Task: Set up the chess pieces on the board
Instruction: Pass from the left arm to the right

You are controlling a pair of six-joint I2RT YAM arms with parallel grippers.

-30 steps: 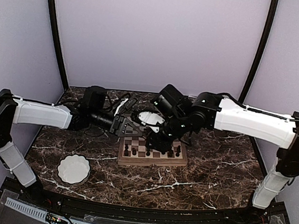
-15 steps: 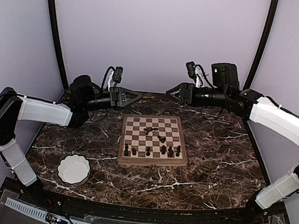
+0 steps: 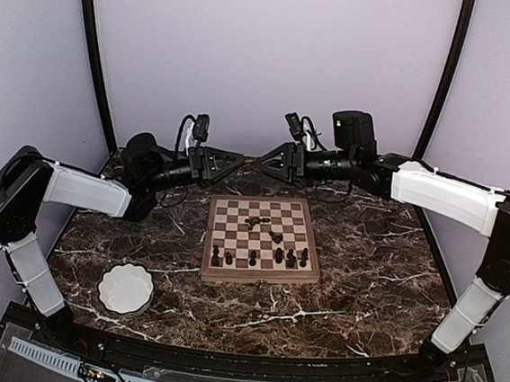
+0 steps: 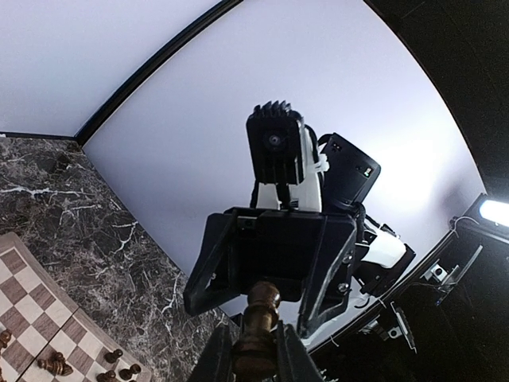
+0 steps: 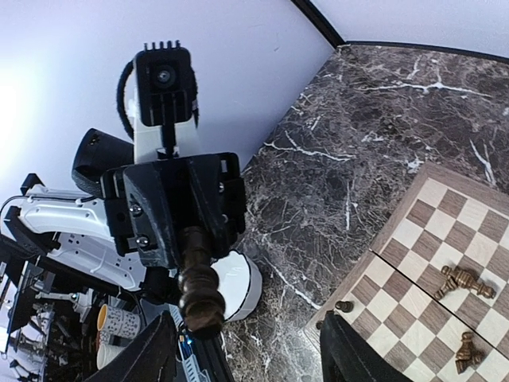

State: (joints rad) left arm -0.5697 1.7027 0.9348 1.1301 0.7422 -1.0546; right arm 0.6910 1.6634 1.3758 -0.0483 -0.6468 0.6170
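The board (image 3: 262, 212) lies mid-table, with several dark chess pieces (image 3: 252, 258) upright along its near row and three lying flat (image 3: 254, 221) near the middle. Both grippers hover above the board's far edge, tips facing each other. My left gripper (image 3: 233, 164) (image 4: 256, 350) is shut on a brown turned chess piece (image 4: 259, 318) (image 5: 199, 286) that sticks out toward the right arm. My right gripper (image 3: 269, 162) (image 5: 248, 358) is open, its jaws wide on either side of that piece's free end without touching it.
A white scalloped bowl (image 3: 125, 288) (image 5: 242, 286) sits on the marble table (image 3: 364, 274) at the near left. Black frame posts (image 3: 94, 58) and the purple backdrop close off the rear. Both arms span the back of the table.
Both arms have lifted from low over the board to the back. The right gripper has opened and slid left until its jaws flank the piece held by the left gripper.
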